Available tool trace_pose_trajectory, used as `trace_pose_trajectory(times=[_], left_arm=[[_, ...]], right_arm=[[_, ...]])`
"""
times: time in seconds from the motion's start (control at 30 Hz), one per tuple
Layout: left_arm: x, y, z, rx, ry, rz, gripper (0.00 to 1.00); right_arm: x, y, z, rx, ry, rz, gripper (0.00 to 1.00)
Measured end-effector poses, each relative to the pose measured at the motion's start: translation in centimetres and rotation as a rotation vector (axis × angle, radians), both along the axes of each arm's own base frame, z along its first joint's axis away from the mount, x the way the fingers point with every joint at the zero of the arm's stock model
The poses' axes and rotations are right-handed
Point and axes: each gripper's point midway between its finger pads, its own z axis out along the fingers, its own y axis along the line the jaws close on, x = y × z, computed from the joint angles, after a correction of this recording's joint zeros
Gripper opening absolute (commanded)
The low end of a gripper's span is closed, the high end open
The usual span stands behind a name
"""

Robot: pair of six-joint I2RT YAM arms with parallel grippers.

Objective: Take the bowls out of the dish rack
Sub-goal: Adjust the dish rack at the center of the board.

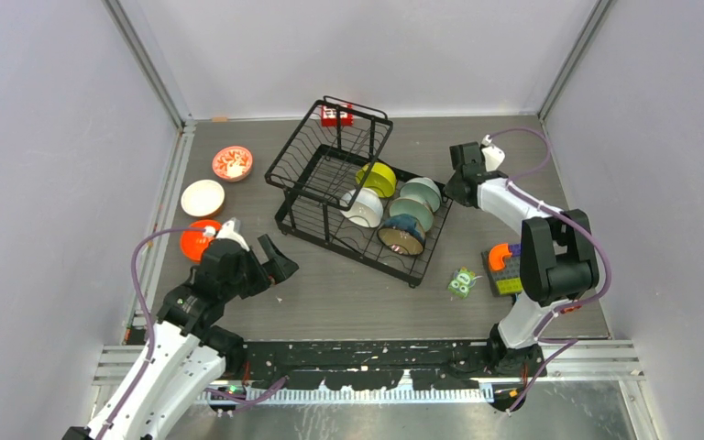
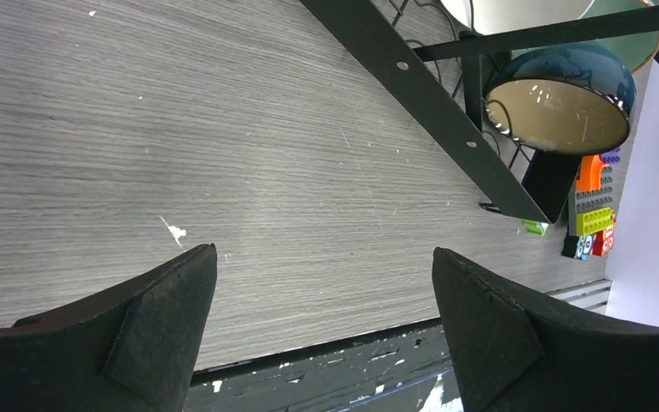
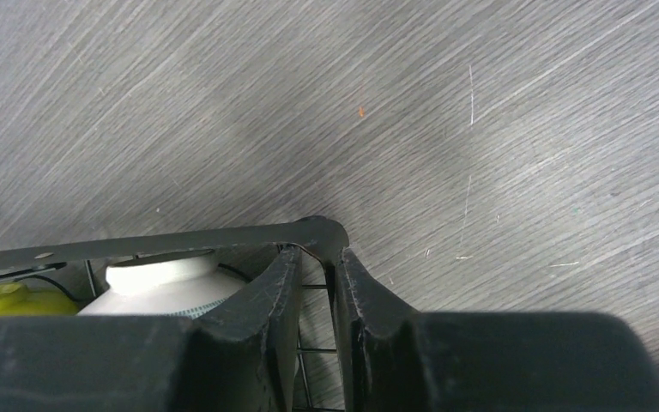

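Note:
The black wire dish rack (image 1: 330, 183) stands mid-table with its upper basket tilted up. In its lower tier stand a lime-yellow bowl (image 1: 378, 179), a white bowl (image 1: 362, 208), two pale mint bowls (image 1: 420, 192) and a dark bowl with a tan inside (image 1: 401, 236). Three bowls lie on the table at left: red-patterned (image 1: 232, 163), white (image 1: 203, 197), orange (image 1: 197, 240). My left gripper (image 1: 275, 261) hangs open over bare table, left of the rack (image 2: 420, 86) and the dark bowl (image 2: 558, 107). My right gripper (image 1: 458, 183) is shut on the rack's right corner rim (image 3: 137, 243), beside the rear pale mint bowl (image 3: 163, 279).
Stacked toy blocks (image 1: 504, 268) and a green owl card (image 1: 462, 282) lie right of the rack near the right arm's base. A red tag (image 1: 336, 114) sits behind the rack. Grey walls enclose the table; a black rail (image 1: 376, 353) runs along its near edge.

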Motion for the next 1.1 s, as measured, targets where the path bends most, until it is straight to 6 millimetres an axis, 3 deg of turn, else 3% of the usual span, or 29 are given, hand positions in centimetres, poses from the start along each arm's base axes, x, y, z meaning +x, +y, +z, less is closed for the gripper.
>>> trace_pose_trajectory(times=[0.17,0.53,0.83,1.1], left_arm=[[0.0,0.0,-0.4,0.009,0.019,0.000,0.97],[0.4,0.1,-0.2,0.029,0.023,0.000,0.96],[2.7,-0.8,2.4,0.032,-0.024,-0.007,0.97],[4.8,-1.6,4.0,0.017,-0.064,-0.004,1.00]], right_arm=[[-0.1,0.0,-0.4,-0.004,0.013,0.000,0.25],[-0.5,-0.4,-0.6,-0.028,0.032,0.015,0.01],[-1.1,-0.7,-0.5,-0.010,0.009,0.008,0.01],[-3.1,-1.6,-0.6,0.026,0.004,-0.053,0.01]])
